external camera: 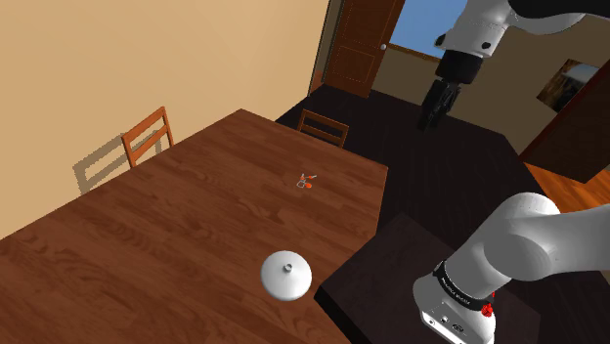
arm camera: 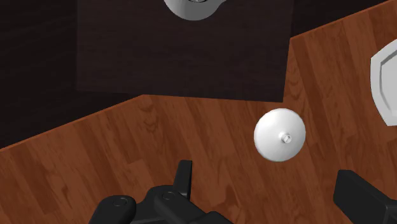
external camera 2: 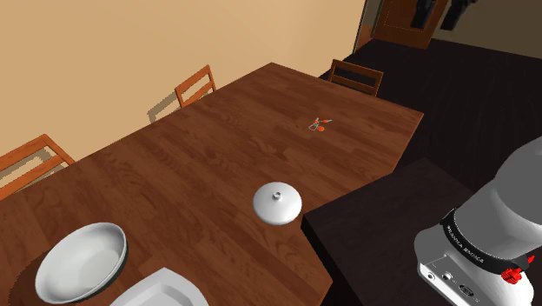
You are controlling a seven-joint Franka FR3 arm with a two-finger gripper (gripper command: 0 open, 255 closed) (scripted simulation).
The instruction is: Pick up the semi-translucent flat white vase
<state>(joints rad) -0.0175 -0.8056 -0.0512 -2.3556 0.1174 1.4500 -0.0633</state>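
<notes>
While hung high above the table (external camera: pixel 196 215), showed gripper (external camera: pixel 437 106) fingers (arm camera: pixel 184 175) apart, clasping nothing. Saw vase (external camera: pixel 286 276) well below, flat at the table's near edge beside the stand (external camera: pixel 391 264), roughly in line with the gap. Round, so no axis to match.

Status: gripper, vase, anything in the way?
Gripper open, empty, raised high, far from vase. Flat white vase sits near table edge by the stand, untouched. Small orange item lies well apart.
</notes>
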